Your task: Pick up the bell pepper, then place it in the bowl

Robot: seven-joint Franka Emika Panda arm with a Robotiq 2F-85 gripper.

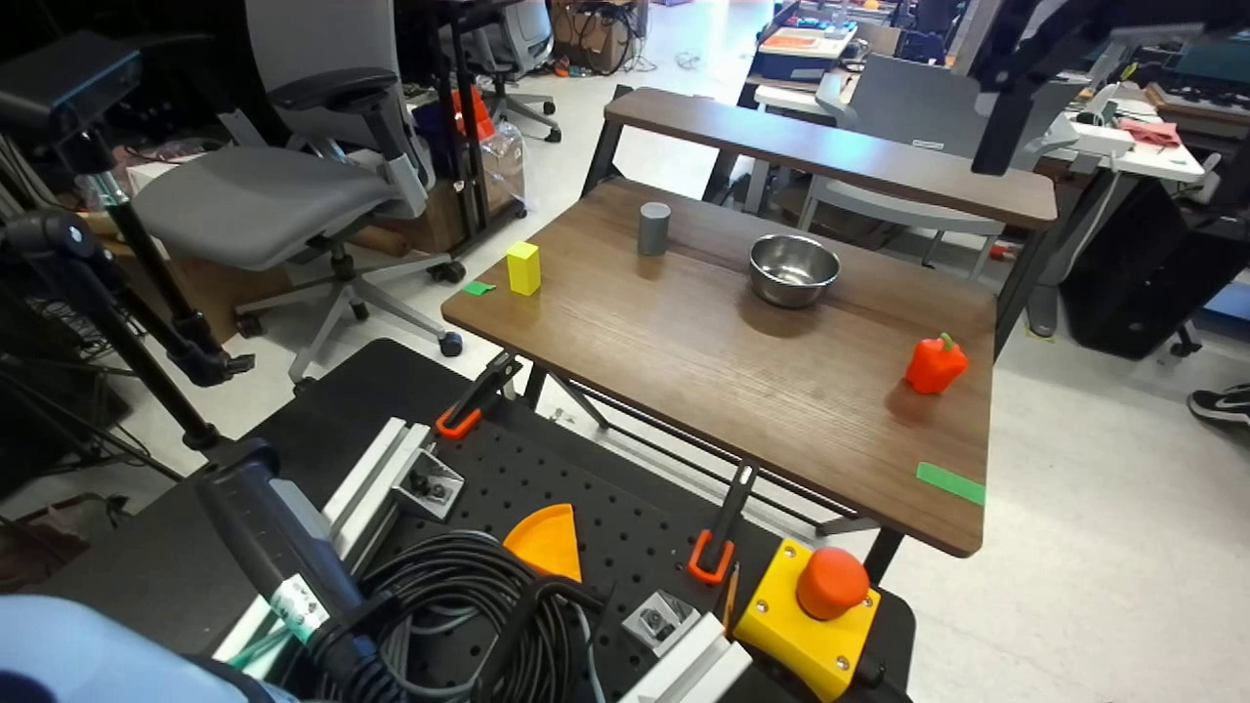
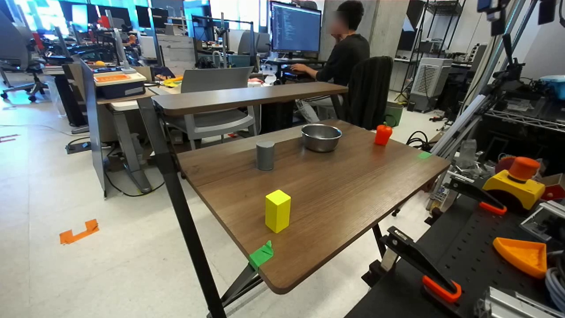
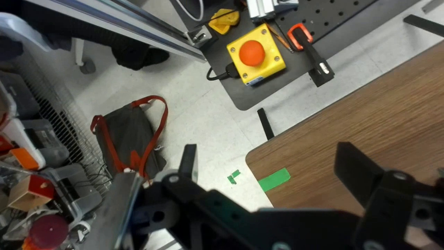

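- The gripper [image 3: 267,152] is black and angular, built of jointed bars [image 3: 194,195].
- Its fingers [image 3: 357,172] are blunt dark slabs; one shows a paler inner edge.
- Greyish round screws [image 3: 400,175] sit at the finger bases.
- Dark round holes [image 3: 158,216] mark the bars (the nearest parts blur).
- In both exterior views the gripper looks near-black.

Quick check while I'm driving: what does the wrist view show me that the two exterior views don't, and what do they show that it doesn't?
Only the wrist view: the dark grey bag with red straps.

Only the exterior views: the metal bowl, the grey cylinder and the yellow block. The bell pepper also shows in both of them; I can't make it out in the wrist view.

Shared by all: part or all of the brown tabletop, the green tape strip near one corner, and the emergency stop button.
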